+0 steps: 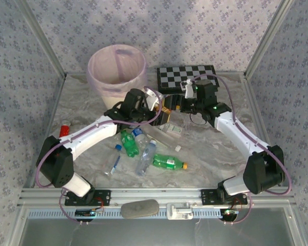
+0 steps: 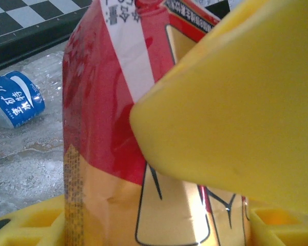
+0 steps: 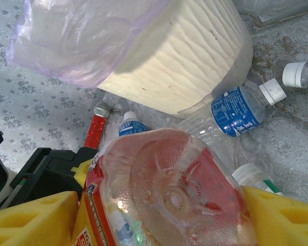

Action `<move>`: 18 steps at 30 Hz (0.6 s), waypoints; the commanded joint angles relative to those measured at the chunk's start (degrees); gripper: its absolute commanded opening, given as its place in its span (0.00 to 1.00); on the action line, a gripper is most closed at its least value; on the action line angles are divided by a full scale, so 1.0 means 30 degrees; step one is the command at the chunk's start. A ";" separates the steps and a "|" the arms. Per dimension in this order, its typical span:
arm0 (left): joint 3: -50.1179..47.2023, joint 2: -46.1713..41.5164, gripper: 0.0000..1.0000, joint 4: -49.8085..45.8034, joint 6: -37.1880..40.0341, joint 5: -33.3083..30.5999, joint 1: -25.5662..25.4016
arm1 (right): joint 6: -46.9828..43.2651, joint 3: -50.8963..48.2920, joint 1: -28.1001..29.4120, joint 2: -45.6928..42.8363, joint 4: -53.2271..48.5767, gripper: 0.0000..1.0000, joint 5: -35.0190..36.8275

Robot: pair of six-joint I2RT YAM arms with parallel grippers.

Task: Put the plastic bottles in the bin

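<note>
Pickup step: red-labelled bottle clenched by left claw; its base is straddled by right claw, grip cannot be told. Likely needed next: bottle carried over bin at 11 o'clock, then released.

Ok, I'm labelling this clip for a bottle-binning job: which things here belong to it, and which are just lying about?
Job: bin; red-labelled bottle; green bottle; orange-capped green bottle; clear bottle; blue-capped bottle.
Lying about: chessboard; grey oval object on the near rail.
</note>
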 commanded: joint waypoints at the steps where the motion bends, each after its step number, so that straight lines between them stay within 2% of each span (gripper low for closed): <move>1: -0.0254 -0.0342 0.52 0.0038 -0.0725 -0.1384 0.0214 | 0.0911 0.0468 -0.0577 -0.0381 0.0371 0.79 0.0179; 10: -0.1119 -0.1874 0.51 0.0506 -0.1796 -0.2100 0.1510 | 0.3385 -0.1387 -0.2858 -0.1234 0.2363 0.80 0.0038; 18: 0.2231 -0.2503 0.51 -0.1436 0.0189 -0.2941 0.2424 | 0.3358 -0.2164 -0.3276 -0.1399 0.2696 0.86 0.1495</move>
